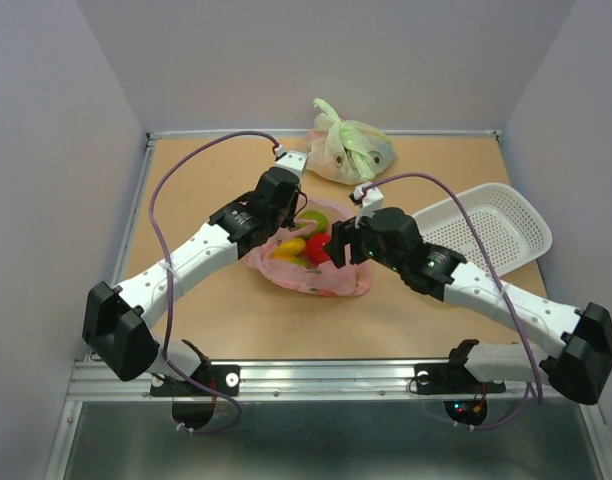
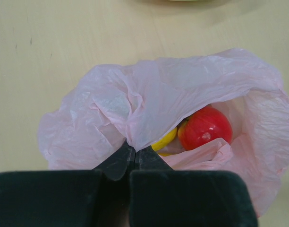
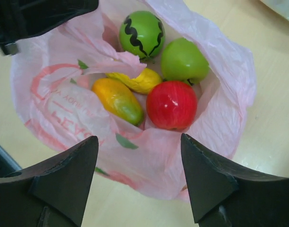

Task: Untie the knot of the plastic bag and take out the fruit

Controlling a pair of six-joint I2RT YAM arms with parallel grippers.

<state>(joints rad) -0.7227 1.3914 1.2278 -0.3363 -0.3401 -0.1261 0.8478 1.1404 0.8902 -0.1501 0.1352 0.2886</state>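
The pink plastic bag [image 1: 316, 272] lies open at the table's middle. Inside it I see a red apple [image 3: 172, 104], a green apple [image 3: 183, 61], a striped melon [image 3: 141, 33], a yellow banana [image 3: 137, 81] and an orange-green fruit [image 3: 117, 100]. My left gripper [image 2: 133, 150] is shut on the bag's rim [image 2: 149, 113] at its far-left side; the red apple [image 2: 205, 126] shows past it. My right gripper [image 3: 140, 142] is open and empty, hovering over the bag's near-right rim, jaws straddling the plastic just short of the red apple.
A pale green knotted bag [image 1: 348, 148] with fruit sits at the back. A white perforated basket [image 1: 486, 226] lies at the right. Grey walls close in three sides.
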